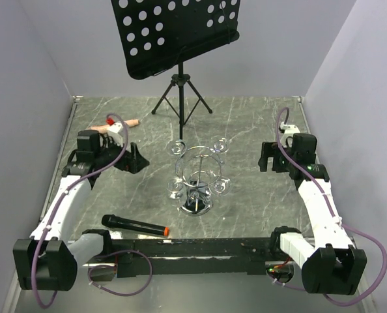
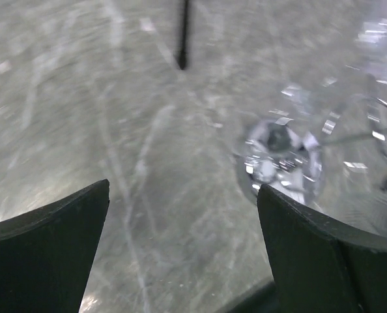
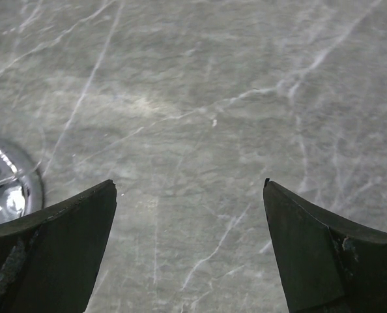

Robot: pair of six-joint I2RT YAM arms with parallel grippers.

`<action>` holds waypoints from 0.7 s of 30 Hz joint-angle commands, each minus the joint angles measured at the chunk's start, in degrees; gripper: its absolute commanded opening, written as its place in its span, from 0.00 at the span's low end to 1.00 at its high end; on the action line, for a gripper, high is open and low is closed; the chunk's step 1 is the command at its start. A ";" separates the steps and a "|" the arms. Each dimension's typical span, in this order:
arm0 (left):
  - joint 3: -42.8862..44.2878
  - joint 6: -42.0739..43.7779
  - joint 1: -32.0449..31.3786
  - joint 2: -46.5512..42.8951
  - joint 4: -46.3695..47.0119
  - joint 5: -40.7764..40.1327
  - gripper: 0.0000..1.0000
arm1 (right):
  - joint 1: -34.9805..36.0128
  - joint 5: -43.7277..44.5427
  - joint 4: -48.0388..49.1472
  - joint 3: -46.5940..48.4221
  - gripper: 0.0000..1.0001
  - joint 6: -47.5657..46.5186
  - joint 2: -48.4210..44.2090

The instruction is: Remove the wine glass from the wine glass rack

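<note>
A black microphone (image 1: 135, 226) lies on the near side of the wine glass rack (image 1: 197, 182). A wine glass (image 1: 175, 188) hangs at the rack's near left, with others around the ring. The left gripper (image 1: 136, 160) is left of the rack and the right gripper (image 1: 265, 156) right of it, both with fingers apart and empty. The music stand (image 1: 180, 85) rises beyond the rack.

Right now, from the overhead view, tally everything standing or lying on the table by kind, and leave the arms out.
Wine glasses: 4
Wine glass rack: 1
Music stand: 1
Microphone: 1
Pinkish stick, partly hidden: 1
Total: 8
</note>
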 commanded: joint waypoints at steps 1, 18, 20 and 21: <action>4.83 4.75 -3.64 -1.19 -3.56 8.39 1.00 | -0.32 -8.00 0.09 0.48 1.00 -2.65 -1.36; 7.21 17.67 -6.19 1.97 -0.31 18.94 0.86 | -0.32 -15.20 -6.77 9.26 1.00 -9.32 1.62; 8.00 17.41 -6.19 3.20 0.21 19.91 0.83 | -0.32 -17.22 -6.16 10.67 1.00 -9.94 2.59; 8.27 17.41 -6.28 3.73 0.30 20.18 0.81 | -0.32 -18.63 -5.89 11.46 1.00 -9.94 3.29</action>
